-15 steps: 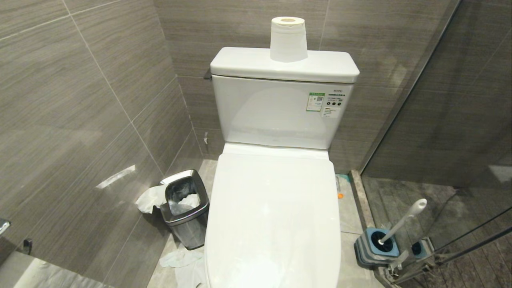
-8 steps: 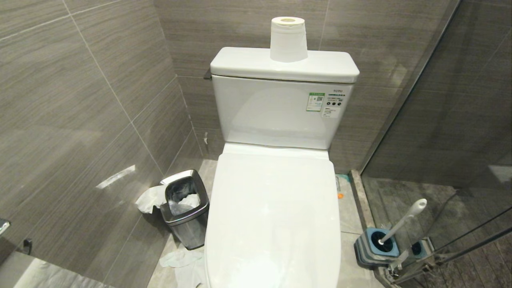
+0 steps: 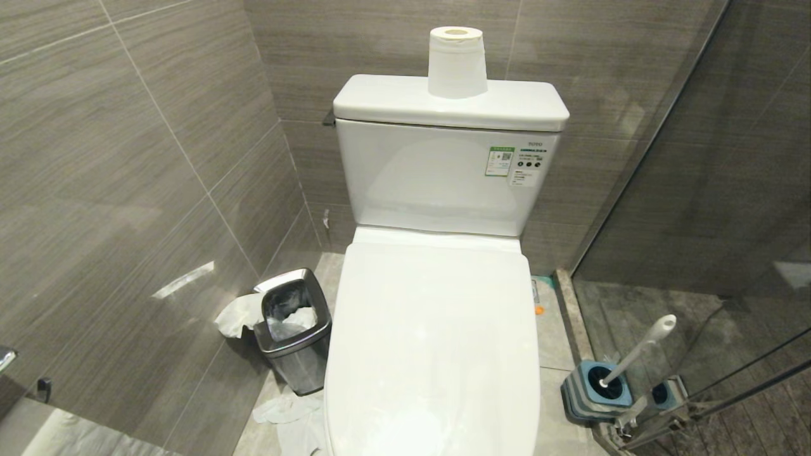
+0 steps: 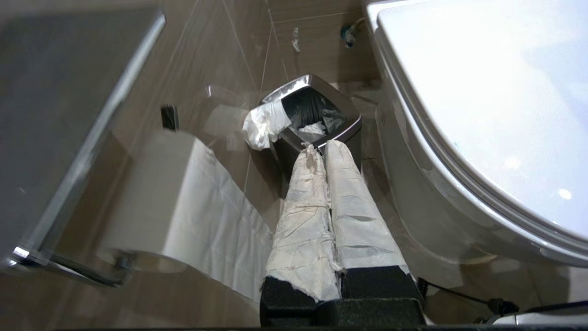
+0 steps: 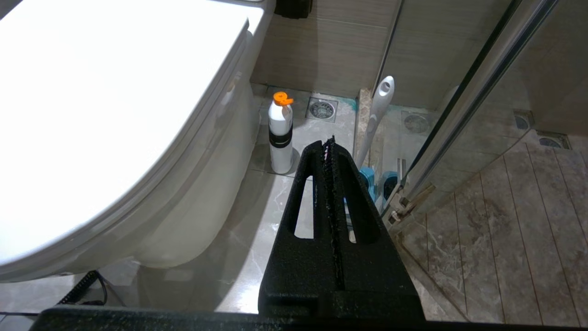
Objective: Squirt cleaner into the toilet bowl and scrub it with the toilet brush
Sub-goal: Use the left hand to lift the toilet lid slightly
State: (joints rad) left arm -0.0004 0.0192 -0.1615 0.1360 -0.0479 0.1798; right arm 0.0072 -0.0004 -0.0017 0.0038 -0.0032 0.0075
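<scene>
The toilet's white lid [image 3: 437,342] is down, so the toilet bowl's basin is hidden; only its outer wall [image 5: 197,202] shows. The toilet brush [image 3: 640,348] leans in its grey-and-blue base [image 3: 595,389] on the floor to the right of the toilet. A white bottle with an orange cap [image 5: 280,133] stands between the toilet and the brush handle [image 5: 379,115]; no cleaner liquid shows. My left gripper [image 4: 317,146], its fingers wrapped in white, is shut and empty, pointing towards the steel bin. My right gripper [image 5: 329,142] is shut and empty above the floor. Neither arm shows in the head view.
A steel waste bin [image 3: 294,329] with paper in it stands left of the toilet, with tissue [image 3: 285,408] on the floor beside it. A paper roll [image 3: 456,63] sits on the tank. A glass shower partition [image 3: 697,190] bounds the right side. A hanging paper roll [image 4: 183,202] is near the left gripper.
</scene>
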